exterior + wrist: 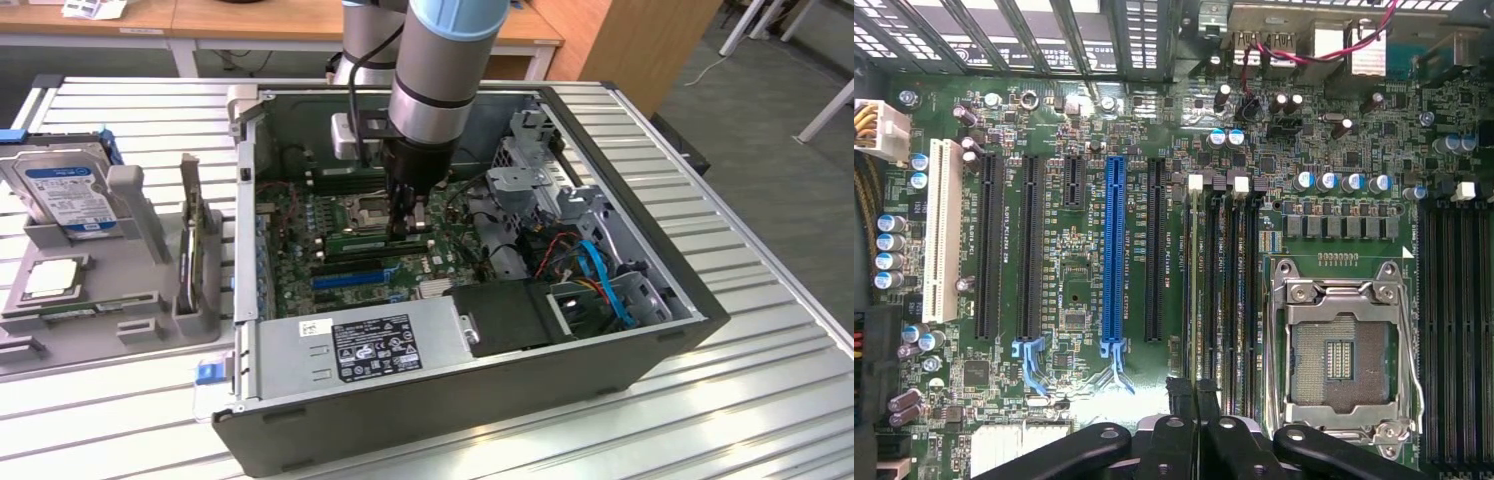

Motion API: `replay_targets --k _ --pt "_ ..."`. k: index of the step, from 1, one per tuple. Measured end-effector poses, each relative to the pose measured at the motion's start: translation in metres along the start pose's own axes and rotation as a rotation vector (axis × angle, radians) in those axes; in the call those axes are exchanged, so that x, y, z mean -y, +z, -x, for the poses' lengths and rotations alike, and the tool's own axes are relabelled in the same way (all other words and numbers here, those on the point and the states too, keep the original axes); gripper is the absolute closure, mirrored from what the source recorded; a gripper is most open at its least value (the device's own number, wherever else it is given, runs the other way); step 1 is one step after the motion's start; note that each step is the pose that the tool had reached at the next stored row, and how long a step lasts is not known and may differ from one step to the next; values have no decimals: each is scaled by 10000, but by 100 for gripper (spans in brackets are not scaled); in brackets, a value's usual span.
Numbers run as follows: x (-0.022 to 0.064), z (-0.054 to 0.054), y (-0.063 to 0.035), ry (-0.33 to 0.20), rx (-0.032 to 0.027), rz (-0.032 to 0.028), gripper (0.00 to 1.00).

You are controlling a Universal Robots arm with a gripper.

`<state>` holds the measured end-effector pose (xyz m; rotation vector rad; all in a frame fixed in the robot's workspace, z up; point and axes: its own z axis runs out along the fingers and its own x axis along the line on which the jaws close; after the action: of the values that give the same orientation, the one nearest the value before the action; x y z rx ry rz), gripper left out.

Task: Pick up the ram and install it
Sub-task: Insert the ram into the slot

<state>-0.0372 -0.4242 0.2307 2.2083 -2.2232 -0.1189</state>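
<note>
Power supply (363,345) sitting nearest us, tucked along the front wall of the open computer case (400,425), with blue cables (603,280) curling beside it. Moving in over the motherboard (287,250), the gripper (407,232) is hanging straight down into the case. Its fingers are clenched on the top edge of the ram (363,241), as best I'm judging it from the exterior view. That green stick is standing on edge along the memory slots (1226,300), just this side of the processor socket (1339,350), which is lying open and bare.

So the pick-up is looking done and the ram is sitting at its slot. Whether it's pressed fully home and whether the white end clips (1196,184) are latching, I can't tell. The grip is not yet released.

On the exterior view's left, the grey tray (80,345) is carrying a square silver processor (51,278), a thin stick (194,240) standing on edge in a rack, and further back a hard drive (67,195). Wooden desks (267,20) are closing off the far end.

As for writing, the power supply's black label and white barcode sticker (314,330) are showing print too small to read. The same is going for the hard drive's blue label and the white lettering beside the blue expansion slot (1116,250).
</note>
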Motion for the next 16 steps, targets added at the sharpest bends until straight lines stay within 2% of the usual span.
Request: replay_targets --k 16 --pt "-1 1 -15 7 0 0 89"
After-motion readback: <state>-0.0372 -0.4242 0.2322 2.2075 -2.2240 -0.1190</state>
